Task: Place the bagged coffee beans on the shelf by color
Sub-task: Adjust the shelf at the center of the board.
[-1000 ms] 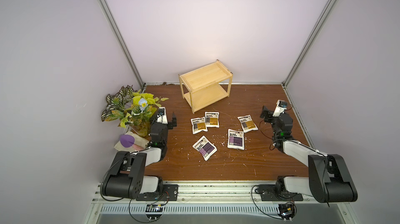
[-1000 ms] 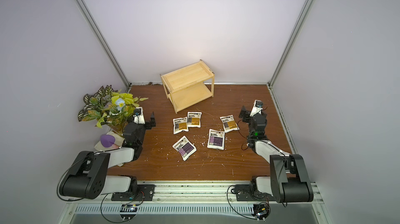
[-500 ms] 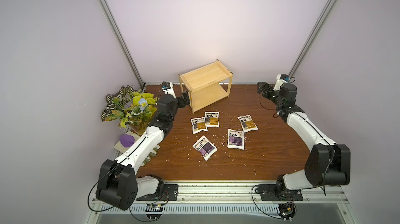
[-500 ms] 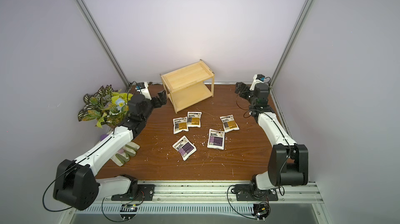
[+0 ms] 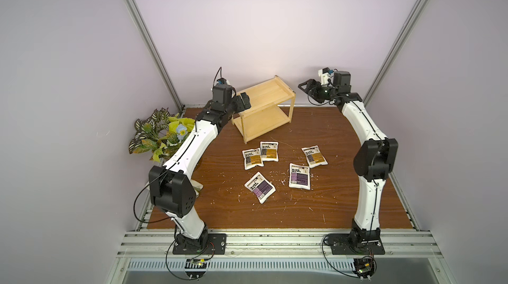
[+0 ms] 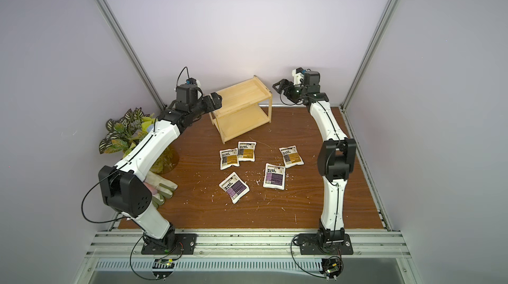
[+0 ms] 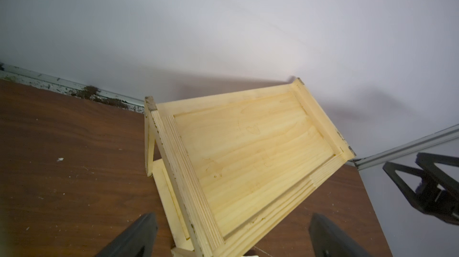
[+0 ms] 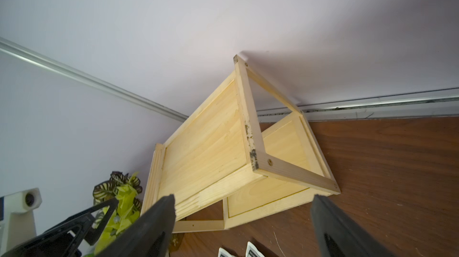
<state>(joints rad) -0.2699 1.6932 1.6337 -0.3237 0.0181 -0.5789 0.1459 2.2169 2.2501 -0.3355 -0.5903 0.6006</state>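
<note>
Two pairs of jaws stand spread wide with nothing between them. The left gripper (image 7: 231, 218) faces one short end of the shelf (image 5: 264, 95) and the right gripper (image 8: 243, 201) faces the opposite end; neither touches the wood. We judge the step in hand to be taking or steadying the shelf, which stands askew by the far edge of the tabletop (image 5: 343, 200) with both boards bare. To do it well, we would close both grippers together on the end rails of the top board, at matching height, so the light frame neither twists nor tips. We would also keep its open front turned toward the near edge. All five bagged coffee beans (image 5: 269, 151) lie flat mid-tabletop, apart from the shelf: three orange-brown pouches (image 5: 252, 158) and two purple pouches (image 5: 299, 179). Further out, both wrists sit about level with the top board. The forearms reach far and the elbows bend high, so each arm arches up from the near edge on its own side of the pouches.
</note>
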